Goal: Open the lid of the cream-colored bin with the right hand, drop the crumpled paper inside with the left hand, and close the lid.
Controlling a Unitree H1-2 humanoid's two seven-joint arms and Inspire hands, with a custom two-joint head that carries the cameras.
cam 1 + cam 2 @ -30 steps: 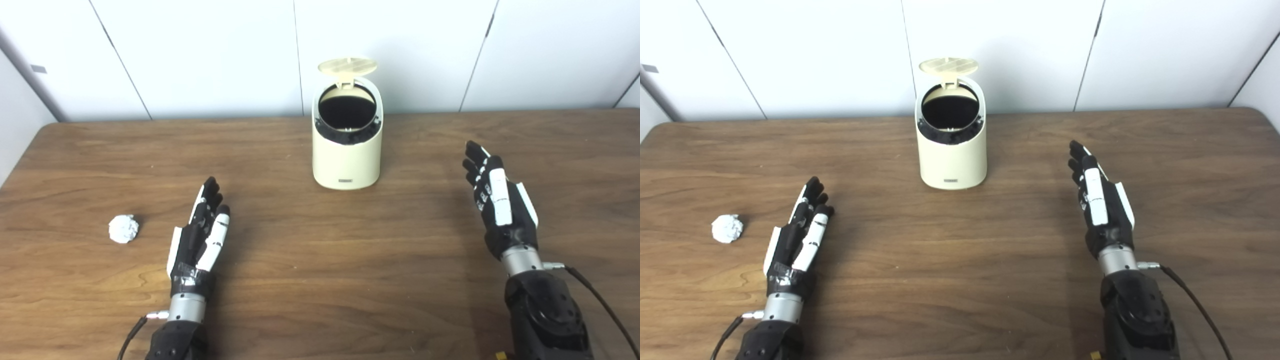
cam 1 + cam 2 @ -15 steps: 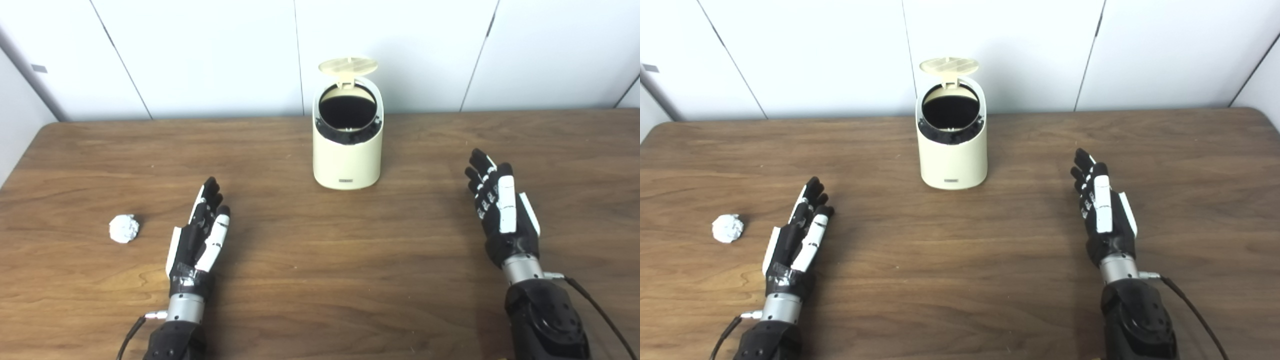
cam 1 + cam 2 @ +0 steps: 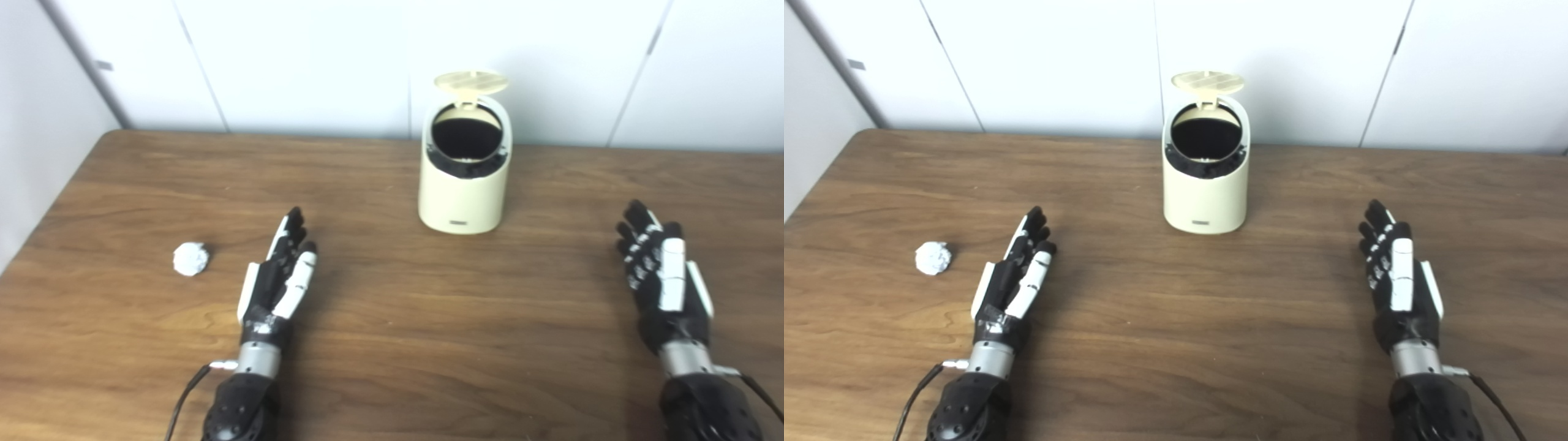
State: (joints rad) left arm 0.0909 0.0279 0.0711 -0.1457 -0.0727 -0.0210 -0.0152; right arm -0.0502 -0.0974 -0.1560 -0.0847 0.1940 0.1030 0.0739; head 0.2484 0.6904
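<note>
The cream-colored bin [image 3: 463, 196] stands upright at the back middle of the wooden table, its round lid [image 3: 470, 81] flipped up and the dark opening showing. A crumpled white paper ball [image 3: 190, 258] lies on the table at the left. My left hand [image 3: 279, 285] is held open above the table just right of the paper, not touching it. My right hand [image 3: 664, 280] is open at the right side, fingers straight, well apart from the bin and holding nothing.
The brown wooden table [image 3: 1176, 343] reaches a white panelled wall [image 3: 1059, 61] behind the bin. Its left edge runs well to the left of the paper ball. Thin cables trail from both wrists near the bottom edge.
The camera has swung left, shifting the whole picture right. My right hand has drawn back toward me and lowered, away from the bin. The left hand, the paper and the bin stay put.
</note>
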